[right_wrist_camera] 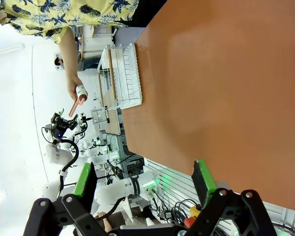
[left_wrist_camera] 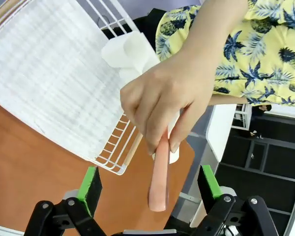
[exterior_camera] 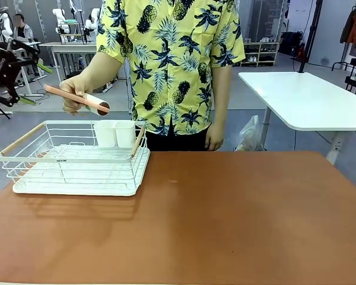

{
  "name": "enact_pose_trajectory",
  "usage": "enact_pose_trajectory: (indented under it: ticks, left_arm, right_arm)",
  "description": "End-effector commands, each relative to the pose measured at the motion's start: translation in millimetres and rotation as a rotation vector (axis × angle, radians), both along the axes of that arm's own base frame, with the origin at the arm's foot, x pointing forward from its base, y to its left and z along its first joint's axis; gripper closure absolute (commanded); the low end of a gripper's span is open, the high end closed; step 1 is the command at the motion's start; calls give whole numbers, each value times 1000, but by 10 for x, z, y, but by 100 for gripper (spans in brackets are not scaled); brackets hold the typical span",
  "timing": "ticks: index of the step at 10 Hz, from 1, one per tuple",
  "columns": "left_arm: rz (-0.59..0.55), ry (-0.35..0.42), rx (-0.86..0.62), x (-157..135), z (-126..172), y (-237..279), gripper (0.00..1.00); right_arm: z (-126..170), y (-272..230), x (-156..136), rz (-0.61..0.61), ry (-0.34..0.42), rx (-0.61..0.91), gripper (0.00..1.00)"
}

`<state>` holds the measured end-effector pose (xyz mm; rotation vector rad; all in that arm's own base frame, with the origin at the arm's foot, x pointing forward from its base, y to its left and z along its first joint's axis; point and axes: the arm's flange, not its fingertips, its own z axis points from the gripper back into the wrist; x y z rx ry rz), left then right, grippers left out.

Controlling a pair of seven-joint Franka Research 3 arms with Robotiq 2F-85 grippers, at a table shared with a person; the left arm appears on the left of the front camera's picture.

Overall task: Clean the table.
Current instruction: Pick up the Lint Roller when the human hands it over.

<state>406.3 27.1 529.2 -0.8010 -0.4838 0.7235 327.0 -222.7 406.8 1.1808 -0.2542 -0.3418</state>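
Note:
The reddish-brown table (exterior_camera: pixel 225 225) is bare across its middle and right. At its far left a person's hand (exterior_camera: pixel 74 89) holds out a tool with a pink handle (exterior_camera: pixel 65 93) and a white cylindrical head, in the air above the rack. My left gripper (exterior_camera: pixel 35 84) hovers open at the far left, level with that tool. In the left wrist view the pink handle (left_wrist_camera: pixel 159 182) points down between my open left gripper (left_wrist_camera: pixel 150 186) fingers without touching the green pads (left_wrist_camera: pixel 91 183). My right gripper (right_wrist_camera: pixel 143 179) is open and holds nothing, above the table (right_wrist_camera: pixel 226 73).
A white wire dish rack (exterior_camera: pixel 65 172) with wooden handles sits on the table's left rear, with two white cups (exterior_camera: pixel 115 133) in its back corner. The person stands at the far edge. A white-topped table (exterior_camera: pixel 308 98) stands behind on the right.

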Motion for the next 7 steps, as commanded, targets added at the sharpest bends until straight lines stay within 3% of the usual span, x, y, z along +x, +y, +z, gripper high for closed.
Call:
enact_pose_trajectory:
  ticks: [1,7]
  left_arm:
    - [15,-2,1,-129,2,-157,0]
    - [16,-29,-8,48,-116,-295,0]
  right_arm:
    - [38,15,-26,0,1,10,0]
    - [38,15,-26,0,1,10,0]
